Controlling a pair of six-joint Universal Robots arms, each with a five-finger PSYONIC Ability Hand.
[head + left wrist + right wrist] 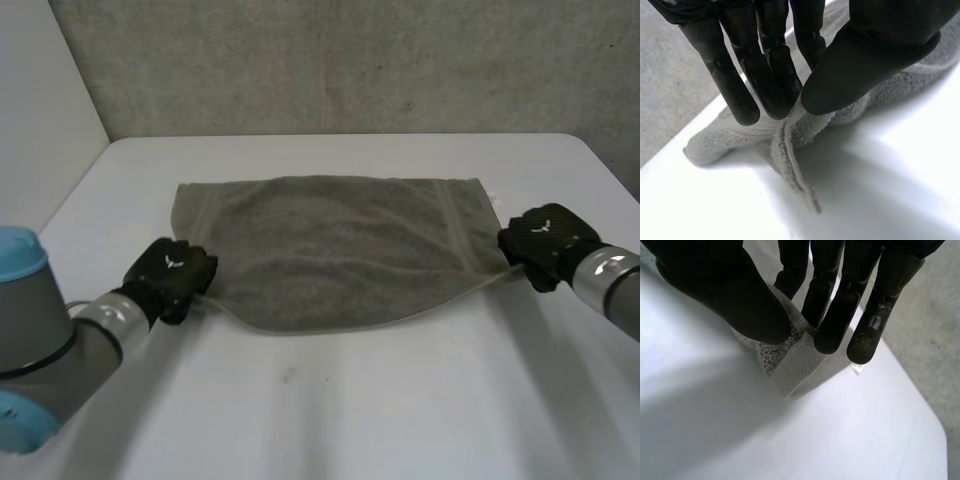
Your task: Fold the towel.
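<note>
The towel [330, 250] is presenting as matt terry cloth with a rough looped pile; its edge band [800, 367] is showing a flatter, tighter weave. The table [400, 400] is appearing smooth, with a faint sheen. The left hand [170, 272] and right hand [545, 240] are showing smooth, dull black skins.

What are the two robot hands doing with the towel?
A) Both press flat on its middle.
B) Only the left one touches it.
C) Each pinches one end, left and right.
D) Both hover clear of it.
C: the left robot hand and right robot hand each pinch the towel between thumb and fingers, at opposite ends.
</note>
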